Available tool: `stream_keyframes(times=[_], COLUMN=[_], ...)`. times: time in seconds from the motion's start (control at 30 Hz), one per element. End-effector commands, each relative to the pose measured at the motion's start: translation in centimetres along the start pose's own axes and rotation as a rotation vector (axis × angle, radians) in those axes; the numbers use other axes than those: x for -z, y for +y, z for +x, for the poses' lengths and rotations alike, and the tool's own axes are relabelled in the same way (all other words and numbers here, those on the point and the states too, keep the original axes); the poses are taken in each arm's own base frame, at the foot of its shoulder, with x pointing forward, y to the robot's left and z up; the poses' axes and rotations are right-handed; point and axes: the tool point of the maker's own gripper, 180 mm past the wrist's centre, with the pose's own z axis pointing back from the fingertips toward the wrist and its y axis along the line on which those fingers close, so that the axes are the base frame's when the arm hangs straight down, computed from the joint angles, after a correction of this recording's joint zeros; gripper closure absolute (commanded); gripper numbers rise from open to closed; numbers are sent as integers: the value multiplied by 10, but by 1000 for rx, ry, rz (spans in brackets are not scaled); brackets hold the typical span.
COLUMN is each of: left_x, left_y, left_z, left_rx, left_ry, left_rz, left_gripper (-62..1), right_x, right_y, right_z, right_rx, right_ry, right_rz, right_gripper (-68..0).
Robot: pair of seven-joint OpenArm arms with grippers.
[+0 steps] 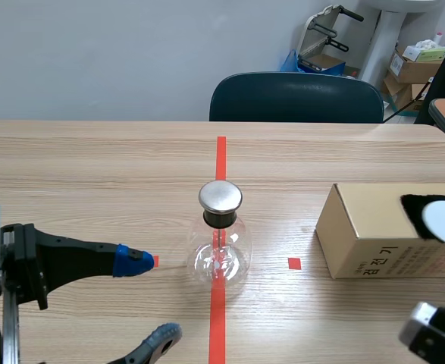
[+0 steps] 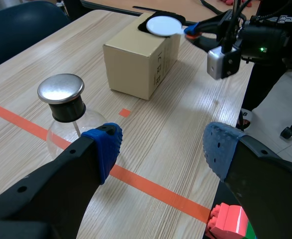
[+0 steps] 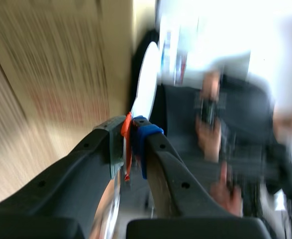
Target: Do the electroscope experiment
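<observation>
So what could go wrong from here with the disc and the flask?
The right hand grips the white disc only by its thin orange handle, so it may twist or slip. The glass flask stands free; a hard touch on its metal cap might tip it. The open left hand nearby could bump it.

the cardboard box (image 1: 374, 227) bears korean print on its front face, apparently reading 검전기.

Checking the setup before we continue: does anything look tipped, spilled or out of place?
Nothing stands out. The flask stands upright on the tape line, the box sits flat, and the right gripper holds the white disc above it.
</observation>
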Motion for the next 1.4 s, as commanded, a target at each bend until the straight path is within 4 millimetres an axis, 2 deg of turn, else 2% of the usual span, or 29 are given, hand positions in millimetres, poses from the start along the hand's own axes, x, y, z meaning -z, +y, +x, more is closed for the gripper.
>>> stream_keyframes(times=[0.0, 0.07, 0.17, 0.23, 0.3, 0.43, 0.5, 0.6, 0.67, 0.9, 1.17, 1.37], left_x=[1, 0, -2, -2, -3, -4, -4, -3, -3, -3, -3, 4], left_y=[-2, -3, -3, -4, -5, -7, -6, -6, -6, -4, 3, 14], left_z=[7, 6, 4, 4, 3, 2, 3, 3, 3, 2, -9, -4], left_rx=[-8, -8, -5, -3, -6, -8, -7, -6, -6, -1, 15, 19], left_ry=[-27, -20, -8, -4, -1, 3, 3, 3, 3, 3, 66, 38], left_rz=[-7, -13, -23, -27, -38, -48, -47, -44, -44, -33, 6, 85], left_gripper=[-375, -375, -375, -375, -375, -375, -375, -375, -375, -375, -374, -262], right_x=[5, 5, 5, 3, 4, 5, 5, 4, 3, 5, 5, 6], right_y=[-20, -20, -20, -20, -20, -20, -20, -19, -18, -19, -19, -20], right_z=[-9, -7, 20, 28, 23, -7, -4, 19, 27, 0, 4, 3], right_rx=[-14, -23, -40, -42, -38, -25, -26, -34, -35, -29, -29, -11], right_ry=[29, 11, -135, -182, -153, 13, -1, -131, -172, -23, -45, -34], right_rz=[-81, -81, -81, -81, -81, -82, -78, -76, -76, -78, -78, -83], right_gripper=[-8, -8, -8, -8, -8, -8, -8, -8, -8, -8, -8, -9])
